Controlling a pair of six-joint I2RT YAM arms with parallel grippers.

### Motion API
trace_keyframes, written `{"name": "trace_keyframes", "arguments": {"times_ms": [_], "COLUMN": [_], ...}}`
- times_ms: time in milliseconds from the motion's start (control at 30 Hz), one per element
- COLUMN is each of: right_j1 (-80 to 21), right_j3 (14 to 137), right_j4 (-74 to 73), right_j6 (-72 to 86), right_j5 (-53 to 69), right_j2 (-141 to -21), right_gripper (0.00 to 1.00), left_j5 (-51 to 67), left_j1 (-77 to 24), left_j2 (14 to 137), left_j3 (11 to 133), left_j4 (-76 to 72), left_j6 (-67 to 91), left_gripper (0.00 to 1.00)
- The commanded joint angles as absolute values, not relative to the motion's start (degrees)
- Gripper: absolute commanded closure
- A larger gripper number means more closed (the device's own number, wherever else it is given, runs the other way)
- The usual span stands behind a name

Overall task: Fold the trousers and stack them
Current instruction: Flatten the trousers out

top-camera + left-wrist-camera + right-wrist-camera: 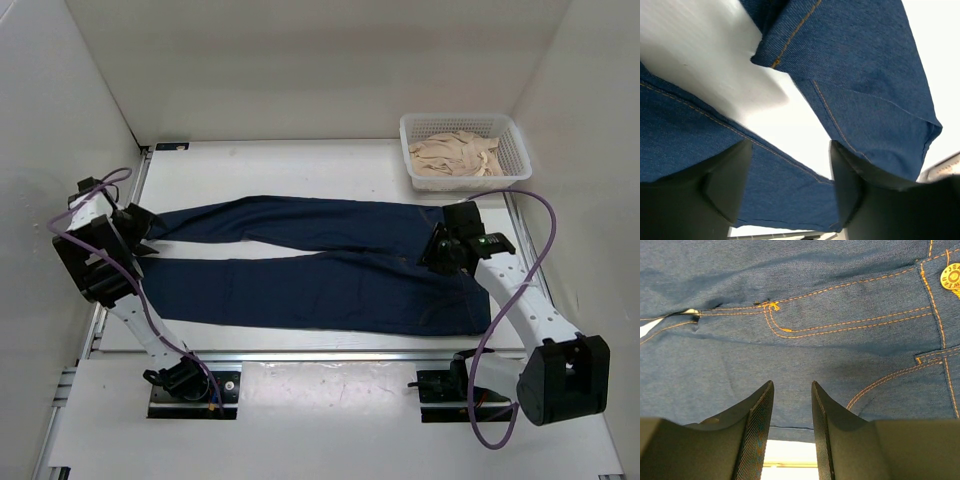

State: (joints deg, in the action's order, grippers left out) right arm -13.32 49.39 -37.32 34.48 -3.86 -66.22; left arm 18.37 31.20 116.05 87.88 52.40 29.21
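The dark navy trousers (330,265) lie flat across the table, waist at the right and both legs running left. My left gripper (140,232) is open over the leg hems. In the left wrist view, the left gripper (790,145) has its fingers wide apart, astride the near leg's hem (790,200), with the far leg's hem (875,100) at the upper right. My right gripper (440,252) hovers over the waist near the fly. In the right wrist view, the right gripper (792,386) has a narrow gap between its fingers, with nothing in it, above denim with orange stitching (805,325).
A white plastic basket (512,133) holding beige cloth (455,155) stands at the back right corner. White walls enclose the table on the left, back and right. The metal rail (320,356) runs along the near edge.
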Motion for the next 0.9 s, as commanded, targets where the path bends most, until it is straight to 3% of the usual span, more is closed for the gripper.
{"name": "trace_keyframes", "arguments": {"times_ms": [0,167,333,500,633,667,767,867], "right_j1": [-13.71,-13.71,-13.71,-13.71,-13.71,-13.71,-13.71,-13.71], "right_j3": [51.5,52.12,53.26,53.79,53.26,53.26,52.74,52.73], "right_j4": [-36.91,-37.44,-37.44,-37.44,-37.97,-37.97,-37.97,-37.97], "right_j6": [32.26,31.64,29.79,29.79,30.32,30.84,30.85,30.85], "right_j5": [-4.04,-3.52,-4.04,-4.57,-4.04,-4.04,-4.04,-4.04], "right_j2": [-67.05,-68.2,-69.35,-69.87,-69.87,-69.87,-69.87,-69.87], "right_gripper": [0.59,0.59,0.59,0.59,0.59,0.6,0.6,0.6], "left_j5": [21.01,14.68,13.36,11.69,11.69,11.17,11.16,11.16], "left_j1": [31.64,32.17,32.17,31.64,31.12,31.11,31.11,31.11], "left_j2": [114.96,118.38,122.51,125.24,125.24,125.24,125.77,126.82], "left_j3": [90.26,94.04,97.03,99.66,101.16,101.77,102.91,103.45], "left_j4": [51.5,51.5,51.5,50.8,50.8,50.8,50.8,50.8], "left_j6": [28.21,27.69,29.69,31.03,32.16,32.17,32.17,32.69], "left_gripper": [0.21,0.23,0.4,0.41,0.6,0.72,0.86,0.9]}}
